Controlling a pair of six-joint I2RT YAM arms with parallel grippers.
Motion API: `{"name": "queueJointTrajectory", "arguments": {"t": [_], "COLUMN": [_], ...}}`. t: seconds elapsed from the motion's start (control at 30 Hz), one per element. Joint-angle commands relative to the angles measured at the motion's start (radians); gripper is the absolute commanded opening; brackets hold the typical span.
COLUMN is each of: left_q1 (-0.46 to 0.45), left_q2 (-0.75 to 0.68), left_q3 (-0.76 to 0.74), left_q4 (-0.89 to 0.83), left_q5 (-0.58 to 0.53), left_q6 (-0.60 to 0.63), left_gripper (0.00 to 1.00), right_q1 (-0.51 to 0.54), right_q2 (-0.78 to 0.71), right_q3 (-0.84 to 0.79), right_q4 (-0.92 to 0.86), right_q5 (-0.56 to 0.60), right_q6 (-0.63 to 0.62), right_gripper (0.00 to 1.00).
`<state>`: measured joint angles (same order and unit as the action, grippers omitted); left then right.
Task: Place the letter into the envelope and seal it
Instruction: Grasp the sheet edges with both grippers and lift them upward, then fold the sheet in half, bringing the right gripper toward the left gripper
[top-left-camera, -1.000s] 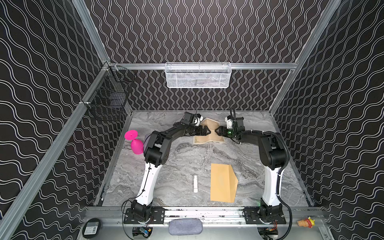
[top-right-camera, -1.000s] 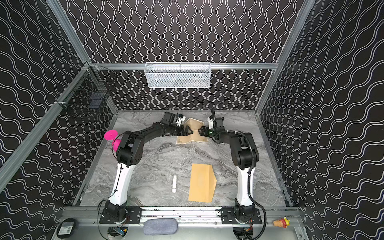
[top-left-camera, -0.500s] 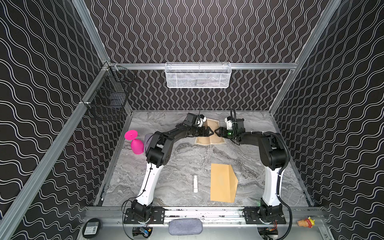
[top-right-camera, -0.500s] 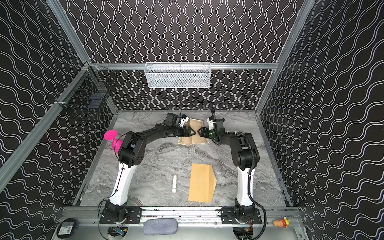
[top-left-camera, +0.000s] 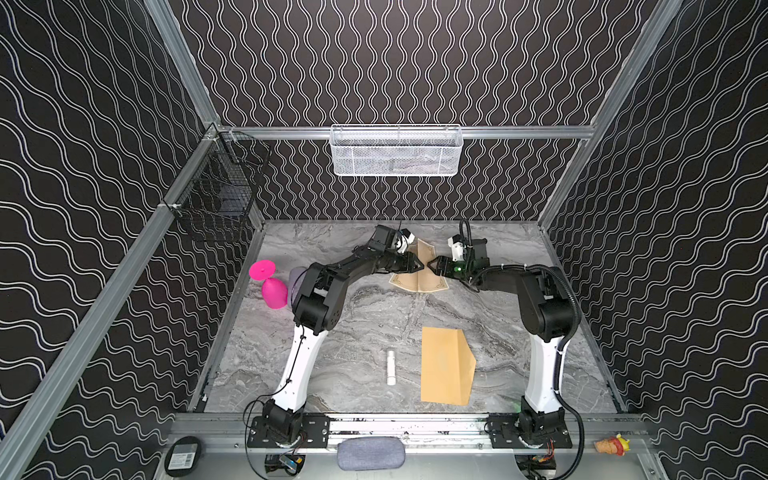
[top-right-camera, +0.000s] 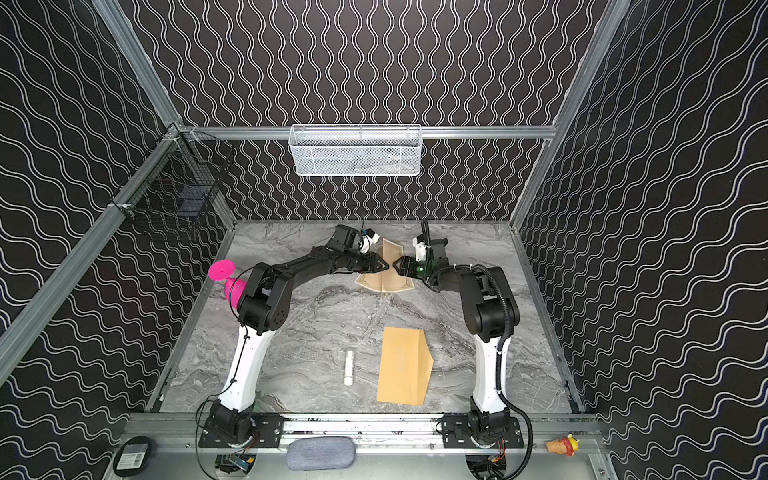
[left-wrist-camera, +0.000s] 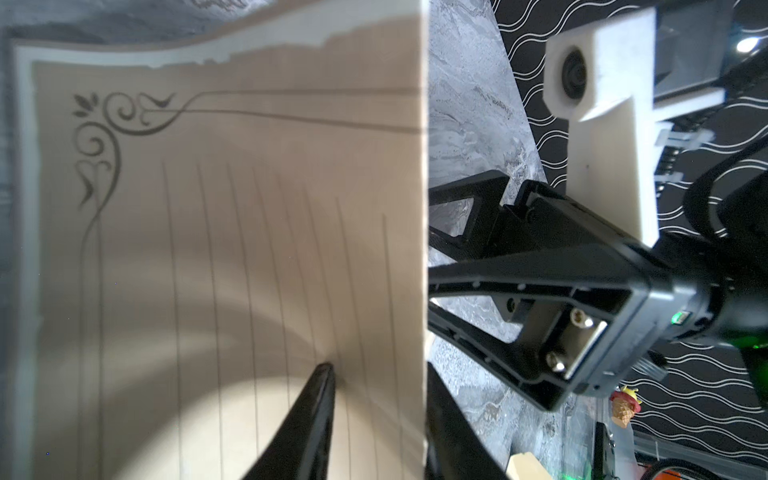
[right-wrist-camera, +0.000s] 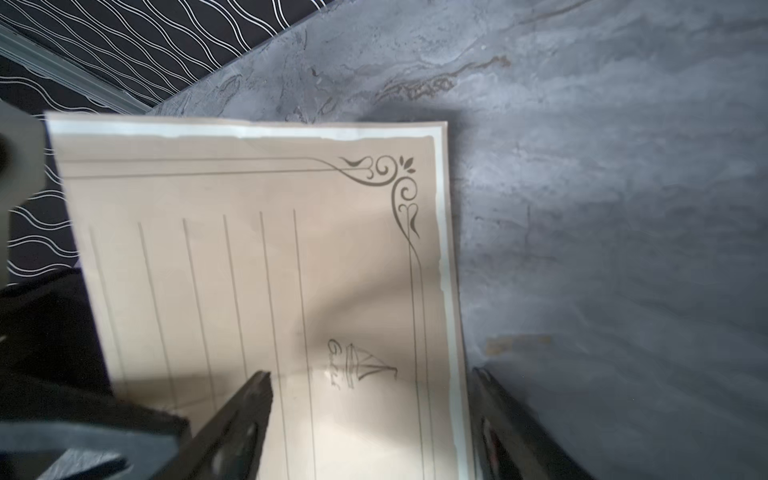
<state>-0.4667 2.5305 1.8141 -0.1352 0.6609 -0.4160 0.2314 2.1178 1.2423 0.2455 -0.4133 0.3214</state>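
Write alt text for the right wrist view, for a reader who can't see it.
A tan ruled letter with a scrolled border and a small sailboat sketch sits in the open right gripper, one finger over the sheet and the other just past its edge. A grey marbled table and a black wavy-patterned wall lie beyond.

Reads as a robotics lab test cell: boxed in by aluminium framing (top-left-camera: 519, 132) and black wavy-patterned panels (top-left-camera: 395, 62), floored with a marble-look tabletop (top-left-camera: 365, 316), fitted with a left arm (top-left-camera: 300, 361) and a right arm (top-left-camera: 545, 365) bolted to a front rail (top-left-camera: 407, 424), a white mesh basket (top-left-camera: 397, 156) hung on the back bar.
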Motion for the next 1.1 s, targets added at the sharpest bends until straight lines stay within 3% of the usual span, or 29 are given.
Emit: {"name": "queueJointTrajectory", "arguments": {"t": [0.0,0.23,0.43,0.47,0.6,0.8,1.07], "left_q1": [0.002,0.007,0.014,0.013,0.014,0.012,0.002], "left_q2": [-0.032,-0.057,-0.088,-0.09,-0.095,-0.187,-0.336], "left_q3": [-0.006,0.005,0.026,0.033,0.088,0.024,-0.1], "left_q4": [-0.009,-0.079,-0.135,-0.144,-0.222,-0.228,-0.133], "left_q5": [-0.009,-0.03,-0.013,-0.009,-0.01,-0.051,-0.015], "left_q6": [0.033,0.08,0.171,0.197,0.326,0.585,0.896], "left_gripper": [0.32,0.14,0.07,0.06,0.01,0.0,0.0], "right_q1": [0.003,-0.001,-0.009,-0.018,-0.039,-0.069,-0.119], "right_q2": [-0.03,-0.129,-0.306,-0.329,-0.453,-0.657,-0.762], "right_q3": [-0.017,-0.027,-0.1,-0.107,-0.162,-0.278,-0.258], "right_q4": [-0.128,-0.171,-0.121,-0.121,-0.112,-0.169,-0.367], "right_q5": [0.004,0.004,-0.03,-0.087,-0.195,-0.306,-0.315], "right_q6": [0.008,-0.077,-0.317,-0.408,-0.727,-1.02,-1.181], "right_gripper": [0.79,0.84,0.91,0.91,0.93,1.0,1.0]}}
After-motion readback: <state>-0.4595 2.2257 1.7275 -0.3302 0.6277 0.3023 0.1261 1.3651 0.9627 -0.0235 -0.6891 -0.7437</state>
